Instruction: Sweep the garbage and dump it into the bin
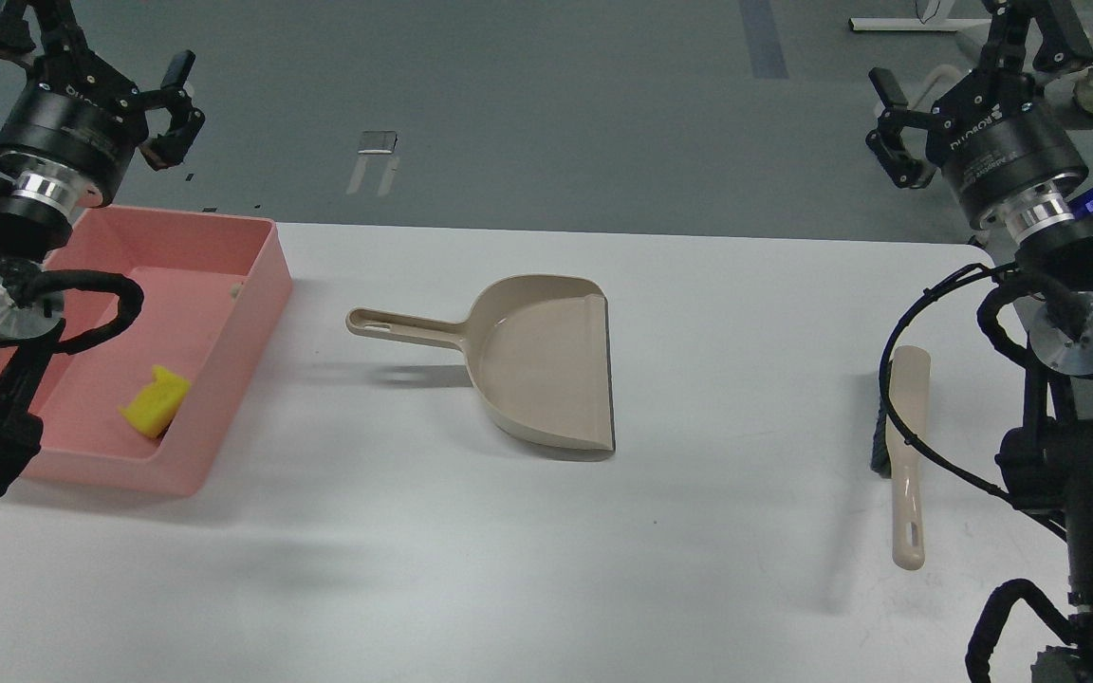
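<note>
Garbage sits in our pink bin [252, 285] at the counter's [603, 569] left edge: the yellow sponge chunk [156, 402] lies on its floor; the bread slice we cannot find. Our dustpan [546, 360] rests empty mid-counter, the brush [902, 455] lying well apart to the right. Both grippers, left [172, 109] and right [893, 128], hover raised with jaws wide, holding nothing, which suggests the dumping is done.

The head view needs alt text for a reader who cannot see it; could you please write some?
A yellow sponge chunk lies in the pink bin at left; an empty beige dustpan sits mid-table, a brush at right. Both grippers, left and right, hover open.
</note>
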Controlling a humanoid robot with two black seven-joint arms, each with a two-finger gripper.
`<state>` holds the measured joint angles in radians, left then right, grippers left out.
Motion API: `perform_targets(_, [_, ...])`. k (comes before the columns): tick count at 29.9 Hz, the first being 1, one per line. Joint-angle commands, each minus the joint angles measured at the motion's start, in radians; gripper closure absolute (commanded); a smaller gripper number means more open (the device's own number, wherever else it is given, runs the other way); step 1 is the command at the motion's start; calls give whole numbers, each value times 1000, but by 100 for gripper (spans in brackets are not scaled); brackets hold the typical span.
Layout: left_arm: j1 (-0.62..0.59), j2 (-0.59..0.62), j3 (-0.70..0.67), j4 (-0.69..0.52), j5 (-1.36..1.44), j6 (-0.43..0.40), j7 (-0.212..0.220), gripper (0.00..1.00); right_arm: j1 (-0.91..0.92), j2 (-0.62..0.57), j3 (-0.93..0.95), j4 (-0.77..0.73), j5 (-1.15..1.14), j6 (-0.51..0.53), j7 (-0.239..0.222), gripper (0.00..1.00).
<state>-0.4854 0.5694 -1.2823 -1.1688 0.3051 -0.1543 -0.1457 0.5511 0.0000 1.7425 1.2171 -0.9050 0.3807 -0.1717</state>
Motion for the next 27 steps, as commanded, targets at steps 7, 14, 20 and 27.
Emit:
perform_targets(7, [-1, 12, 6, 0, -21, 1, 3, 2, -20, 0, -1, 4, 0, 3, 31, 0])
perform_targets(14, [2, 7, 6, 0, -21, 1, 3, 2, -27, 0, -3, 2, -2, 3, 37, 0])
perform_targets(20, [2, 7, 12, 0, -20, 1, 2, 2, -30, 0, -1, 2, 0, 1, 44, 0])
perform_targets(27, [5, 0, 5, 0, -21, 2, 2, 2, -42, 0, 0, 1, 0, 0, 49, 0])
